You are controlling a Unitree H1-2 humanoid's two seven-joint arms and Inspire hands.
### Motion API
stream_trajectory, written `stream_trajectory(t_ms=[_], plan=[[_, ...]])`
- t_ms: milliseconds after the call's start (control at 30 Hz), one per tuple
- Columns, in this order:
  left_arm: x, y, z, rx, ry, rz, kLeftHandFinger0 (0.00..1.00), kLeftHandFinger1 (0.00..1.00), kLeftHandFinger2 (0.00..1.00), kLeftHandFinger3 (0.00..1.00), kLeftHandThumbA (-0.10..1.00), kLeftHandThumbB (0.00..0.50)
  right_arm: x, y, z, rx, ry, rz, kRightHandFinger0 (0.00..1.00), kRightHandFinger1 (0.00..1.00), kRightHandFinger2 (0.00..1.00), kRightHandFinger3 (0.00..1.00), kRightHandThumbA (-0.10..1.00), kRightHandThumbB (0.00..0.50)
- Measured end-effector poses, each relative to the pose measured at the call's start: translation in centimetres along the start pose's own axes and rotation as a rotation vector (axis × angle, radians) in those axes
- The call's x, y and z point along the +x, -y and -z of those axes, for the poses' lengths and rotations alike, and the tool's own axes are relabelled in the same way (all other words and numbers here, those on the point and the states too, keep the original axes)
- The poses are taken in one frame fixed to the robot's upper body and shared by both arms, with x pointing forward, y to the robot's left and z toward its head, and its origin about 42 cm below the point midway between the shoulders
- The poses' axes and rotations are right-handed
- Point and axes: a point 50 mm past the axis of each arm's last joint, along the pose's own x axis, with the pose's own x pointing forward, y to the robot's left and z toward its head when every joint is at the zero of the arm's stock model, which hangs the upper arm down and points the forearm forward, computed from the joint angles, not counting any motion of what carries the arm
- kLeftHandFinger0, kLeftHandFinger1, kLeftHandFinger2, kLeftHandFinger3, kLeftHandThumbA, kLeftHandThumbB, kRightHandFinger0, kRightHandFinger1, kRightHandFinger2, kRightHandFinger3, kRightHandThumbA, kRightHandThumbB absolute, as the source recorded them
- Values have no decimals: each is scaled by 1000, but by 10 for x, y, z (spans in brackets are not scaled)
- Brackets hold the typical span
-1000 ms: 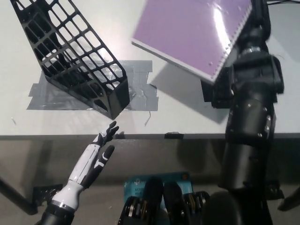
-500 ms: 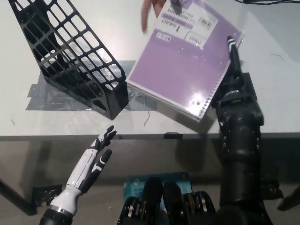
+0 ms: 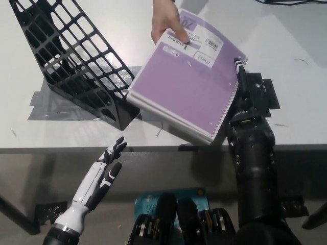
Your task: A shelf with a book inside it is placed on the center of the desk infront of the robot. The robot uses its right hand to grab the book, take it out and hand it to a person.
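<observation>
Holding the purple book out over the desk, my black right hand grips it by the spiral edge, and the book is now completely outside the black shelf. Compared with one second ago, I see the book has come lower and more to the left, so its far corner is now under a person's hand. Half a second ago this hand was only near the top edge; now its fingers lie on the cover, close to the label. From this I judge that the handover is almost complete. The right hand is clenched on the book, so the release is not yet done, and I cannot tell if the person carries any of the weight. The book's left corner is very near the shelf's front wall, perhaps touching it. My white left hand rests below the desk edge at the lower left, fingers spread, holding nothing.
</observation>
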Motion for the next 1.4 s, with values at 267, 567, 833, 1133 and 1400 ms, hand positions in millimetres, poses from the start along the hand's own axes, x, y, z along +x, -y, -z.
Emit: stream_trajectory(t_ms=[267, 567, 833, 1133, 1400], plan=[[0, 0, 0, 2, -1, 1, 1000, 1000, 1000, 1000, 1000, 302, -1, -16, -4, -37, 9, -161, 1000, 1000, 1000, 1000, 595, 500], [1, 0, 0, 3, 1, 1, 1000, 1000, 1000, 1000, 1000, 301, -16, -54, -25, -176, 68, -422, 1000, 1000, 1000, 1000, 709, 500], [2, -1, -1, 2, 3, 0, 1000, 1000, 1000, 1000, 1000, 319, -64, -95, -67, -397, 222, -688, 1000, 1000, 1000, 1000, 908, 475], [2, 0, 0, 1, -1, 1, 1000, 1000, 1000, 1000, 1000, 306, -127, -62, -84, -666, 301, -757, 1000, 1000, 1000, 1000, 791, 482], [1, 0, 1, 1, -5, 1, 1000, 1000, 1000, 1000, 1000, 290, -176, -3, -79, -951, 259, -708, 1000, 1000, 1000, 1000, 774, 421]])
